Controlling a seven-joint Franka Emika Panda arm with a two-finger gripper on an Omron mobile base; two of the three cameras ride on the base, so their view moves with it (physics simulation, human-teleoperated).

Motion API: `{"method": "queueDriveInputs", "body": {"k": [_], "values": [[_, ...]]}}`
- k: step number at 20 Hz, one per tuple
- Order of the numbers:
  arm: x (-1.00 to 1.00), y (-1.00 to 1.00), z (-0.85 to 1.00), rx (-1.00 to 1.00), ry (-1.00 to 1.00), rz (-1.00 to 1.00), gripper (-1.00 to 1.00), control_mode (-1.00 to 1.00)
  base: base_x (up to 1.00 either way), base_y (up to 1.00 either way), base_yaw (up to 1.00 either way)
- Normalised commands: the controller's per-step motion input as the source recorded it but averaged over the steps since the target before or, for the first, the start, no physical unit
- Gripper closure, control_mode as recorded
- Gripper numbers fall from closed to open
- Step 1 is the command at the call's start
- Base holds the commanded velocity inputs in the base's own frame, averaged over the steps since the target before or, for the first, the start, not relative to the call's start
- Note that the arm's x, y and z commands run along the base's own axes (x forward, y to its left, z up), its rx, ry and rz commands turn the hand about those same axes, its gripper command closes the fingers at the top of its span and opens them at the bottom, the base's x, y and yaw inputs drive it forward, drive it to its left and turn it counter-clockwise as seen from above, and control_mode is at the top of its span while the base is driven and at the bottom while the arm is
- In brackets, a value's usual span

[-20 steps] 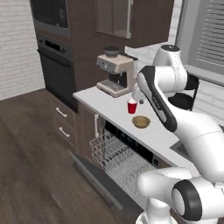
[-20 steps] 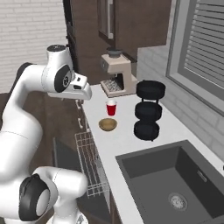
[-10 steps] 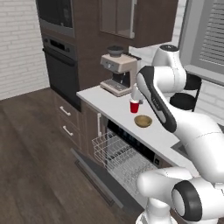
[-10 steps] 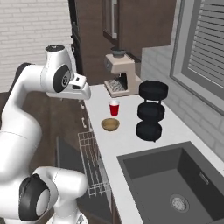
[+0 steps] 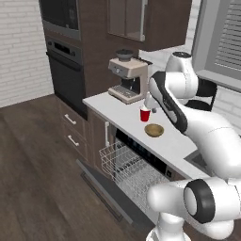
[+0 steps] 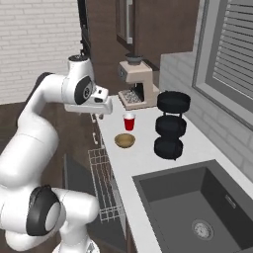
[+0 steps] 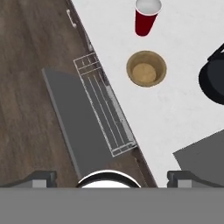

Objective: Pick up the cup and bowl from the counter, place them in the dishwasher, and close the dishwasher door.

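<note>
The red cup [image 6: 129, 121] stands upright on the light counter [image 6: 143, 158], in front of the coffee machine. Just nearer along the counter lies the tan bowl [image 6: 124, 141], apart from the cup. My gripper [image 6: 98, 117] hangs open and holds nothing, above the counter's front edge, left of the cup. In the hand view the fingertips [image 7: 43, 177] stand wide apart, with the cup [image 7: 145, 17] and the bowl [image 7: 146, 68] far ahead. The dishwasher door [image 5: 101, 190] lies folded down, and the white wire rack [image 5: 126, 164] is pulled out over it.
A beige coffee machine [image 5: 126, 80] stands at the counter's far end. A black three-tier stand [image 6: 170, 123] is against the wall right of the bowl. The dark sink [image 6: 197, 202] lies nearer. A black wall oven [image 5: 66, 66] and drawers [image 5: 70, 127] are to the left.
The whole picture has drifted slightly, so the camera has moved a little. The arm has changed its pose, the gripper stays open, and the cup and the bowl have not moved.
</note>
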Motion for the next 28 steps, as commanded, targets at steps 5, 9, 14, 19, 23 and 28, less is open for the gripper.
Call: {"method": "queueDriveInputs", "body": {"k": [5, 9, 14, 19, 23, 28], "values": [[0.77, -0.02, -0.57, -0.06, 0.12, 0.0, -1.0, -1.0, 0.0, 0.0, 0.0], [0.74, 0.0, -0.78, -0.16, 0.1, 0.0, -1.0, -1.0, 0.0, 0.0, 0.0], [0.74, 0.0, -0.78, -0.18, 0.1, 0.0, -1.0, -1.0, 0.0, 0.0, 0.0], [0.55, -0.06, -0.54, -0.12, 0.07, 0.0, -1.0, -1.0, 0.0, 0.0, 0.0], [0.49, -0.17, -0.51, -0.07, 0.12, 0.01, -1.0, -1.0, 0.0, 0.0, 0.0], [0.49, -0.12, -0.49, -0.02, 0.2, 0.0, -1.0, -1.0, 0.0, 0.0, 0.0]]}}
